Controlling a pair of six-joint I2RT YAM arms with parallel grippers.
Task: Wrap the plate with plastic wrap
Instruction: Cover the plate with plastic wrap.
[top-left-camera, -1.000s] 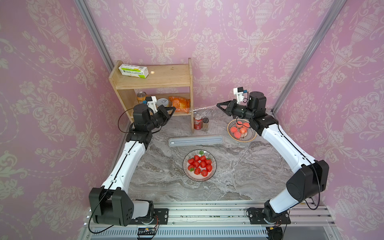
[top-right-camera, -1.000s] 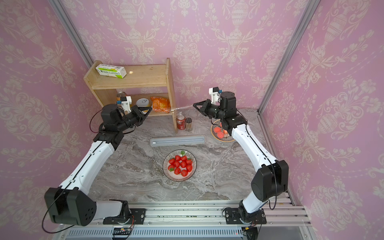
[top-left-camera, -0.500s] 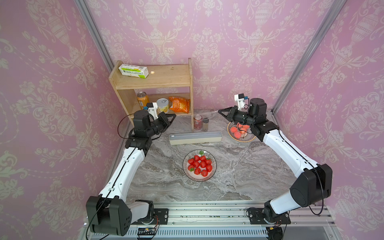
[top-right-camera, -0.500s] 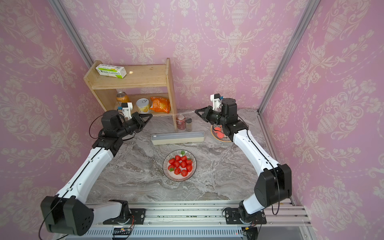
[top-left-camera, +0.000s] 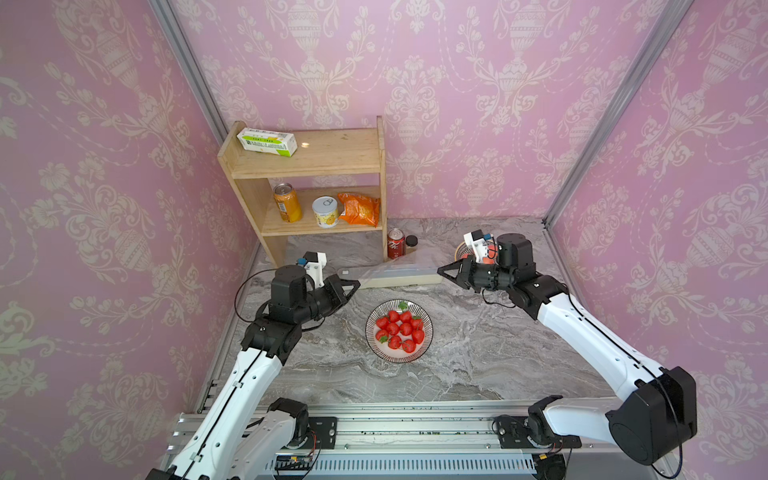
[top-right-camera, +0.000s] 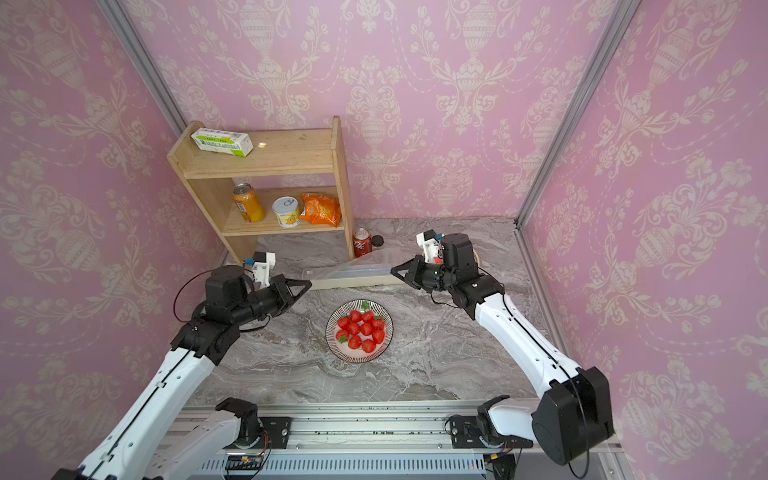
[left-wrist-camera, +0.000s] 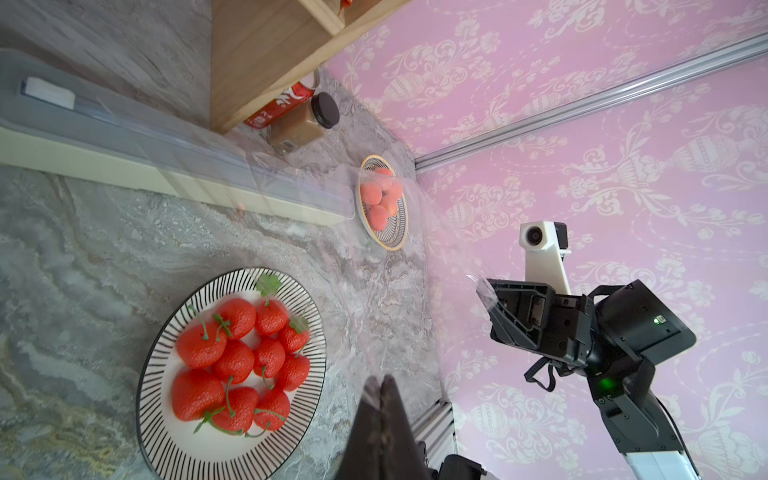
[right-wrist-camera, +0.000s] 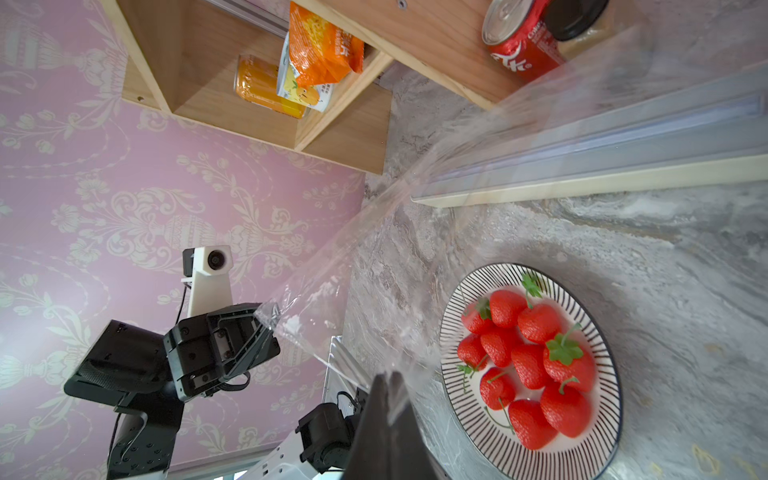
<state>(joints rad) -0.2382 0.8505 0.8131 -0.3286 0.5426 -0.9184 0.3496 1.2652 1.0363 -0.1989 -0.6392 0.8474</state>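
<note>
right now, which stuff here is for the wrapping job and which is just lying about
Job: wrap, box, strawberry plate, left fingers and right fingers, both shut on the wrap.

Lying about: peach plate, shelf, carton, orange can, tin, snack bag, cola can, jar.

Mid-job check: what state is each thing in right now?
left gripper: jaws shut on the plastic wrap.
right gripper: jaws shut on the plastic wrap.
plastic wrap: drawn from the box, stretched between both grippers, above the table.
box: lying flat on the table.
plate: holds strawberries, not yet covered.
red can: upright.
jar: upright, lid on.
</note>
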